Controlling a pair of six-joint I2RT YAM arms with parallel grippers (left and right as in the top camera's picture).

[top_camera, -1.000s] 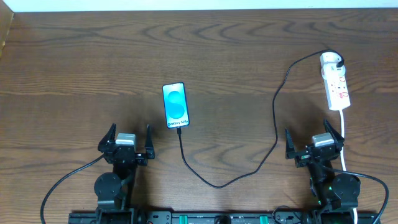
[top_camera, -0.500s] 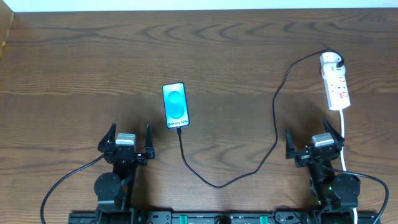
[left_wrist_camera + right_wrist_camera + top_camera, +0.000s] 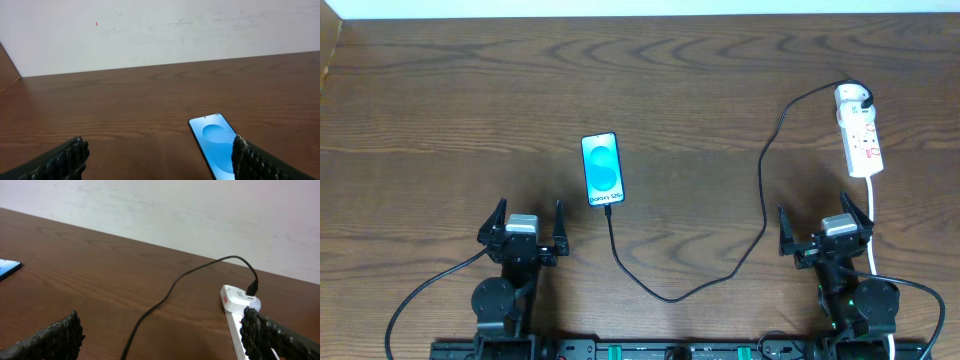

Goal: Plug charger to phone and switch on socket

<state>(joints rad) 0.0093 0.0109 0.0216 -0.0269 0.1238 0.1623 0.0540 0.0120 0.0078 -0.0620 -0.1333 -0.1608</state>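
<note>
nothing has moved since a second ago: both arms, the cable and the phone sit as they did.

- left end effector (image 3: pixel 530 210): parked at the near edge of the surface (image 3: pixel 440 100), fingers spread wide, nothing between them. its wrist view shows the two dark ridged fingers (image 3: pixel 60 160) at the bottom corners with wood and part of the lit phone beyond them.
- right end effector (image 3: pixel 817 212): parked at the near right, also spread wide and empty. it sits near the socket's close end, not touching it.
- phone (image 3: pixel 601 169): flat on the surface around the middle, screen up and lit blue, just beyond and to the right of the left end effector. in the right wrist view only one corner (image 3: pixel 7 267) shows at the left edge.
- charger (image 3: pixel 764 190): the thin black cable meets the phone's near edge, drops toward the arms, loops right, then climbs to the far end of the socket. whether the tip is fully seated in the phone cannot be told.
- socket (image 3: pixel 859 130): white strip at the far right, lying lengthwise away from the arms, with the charger's dark plug on top of its far end (image 3: pixel 237 300). red marks are visible, but the switch position cannot be read.
- white cord (image 3: pixel 873 215): runs from the socket's near end past the right arm.
</note>
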